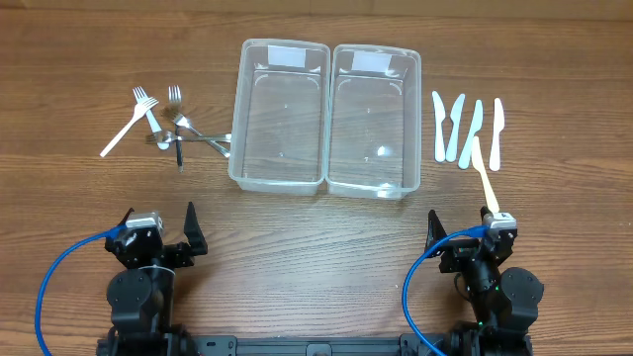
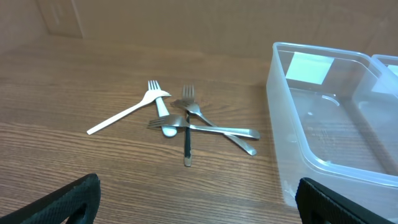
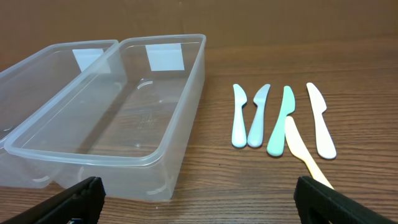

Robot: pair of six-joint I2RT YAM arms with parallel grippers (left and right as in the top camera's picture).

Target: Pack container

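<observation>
tubs of clear plastic stand side by side, long walls touching, toward the far edge of the wooden table [image 1: 316, 247], at its middle: left tub [image 1: 280, 129] and right tub [image 1: 374, 124]. toward the left edge a white plastic fork [image 1: 125, 127] lies beside a crossed heap of metal forks [image 1: 198, 135]. toward the right edge four plastic knives [image 1: 472, 133] lie in a row, a yellow knife [image 1: 484, 178] just nearer. at the near edge, left gripper [image 1: 158, 214] and right gripper [image 1: 462, 220] both gape wide, holding nothing.
</observation>
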